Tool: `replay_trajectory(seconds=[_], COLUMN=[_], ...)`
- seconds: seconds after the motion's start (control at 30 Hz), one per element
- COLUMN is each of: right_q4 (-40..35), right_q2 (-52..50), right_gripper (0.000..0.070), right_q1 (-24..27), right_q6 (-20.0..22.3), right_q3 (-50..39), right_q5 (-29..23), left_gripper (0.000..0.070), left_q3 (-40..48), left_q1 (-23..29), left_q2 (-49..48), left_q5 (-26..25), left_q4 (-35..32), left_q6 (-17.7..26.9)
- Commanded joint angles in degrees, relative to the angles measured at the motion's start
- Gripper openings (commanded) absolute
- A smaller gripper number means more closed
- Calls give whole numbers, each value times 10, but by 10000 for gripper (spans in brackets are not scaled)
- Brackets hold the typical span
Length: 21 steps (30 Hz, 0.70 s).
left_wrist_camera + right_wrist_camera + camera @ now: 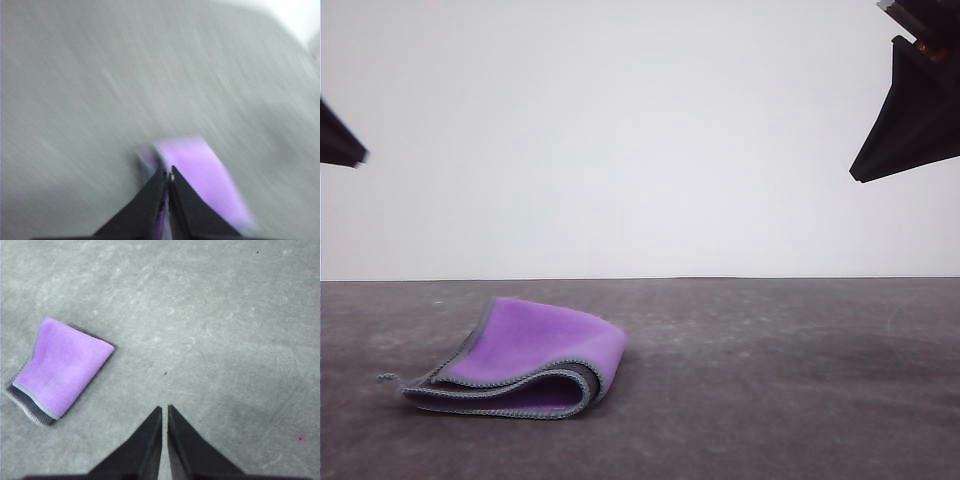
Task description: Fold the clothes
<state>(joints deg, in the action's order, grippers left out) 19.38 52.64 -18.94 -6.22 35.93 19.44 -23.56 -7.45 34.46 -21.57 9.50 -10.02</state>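
Folded purple cloth [525, 352] lies on the grey table [780, 380], near-left. Left gripper [168, 175] and right gripper [165, 408] are raised, fingers together, holding nothing.

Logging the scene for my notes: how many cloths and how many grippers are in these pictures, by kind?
Cloth, folded, purple face up: 1
Grippers, left gripper and right gripper, both shut and empty: 2
Total: 3
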Motion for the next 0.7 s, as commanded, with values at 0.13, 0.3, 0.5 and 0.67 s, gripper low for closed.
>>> replay_trajectory(seconds=[0.13, 0.3, 0.5, 0.67], right_q4=[-6, -6, -6, -7], right_q2=[4, 4, 4, 4], right_gripper=[16, 16, 16, 16], right_q1=[-1, -1, -1, -1], right_q6=[-2, -2, -2, -2], right_q3=[3, 3, 3, 3], right_q5=[0, 0, 0, 0], left_gripper=[0, 0, 0, 0], left_q3=[93, 147, 207, 228], left_q1=[47, 70, 85, 95], left_q2=[-136, -228, -320, -343], left_q5=[105, 143, 156, 162], left_q4=[-47, -44, -43, -20], left_q6=[33, 37, 65, 80])
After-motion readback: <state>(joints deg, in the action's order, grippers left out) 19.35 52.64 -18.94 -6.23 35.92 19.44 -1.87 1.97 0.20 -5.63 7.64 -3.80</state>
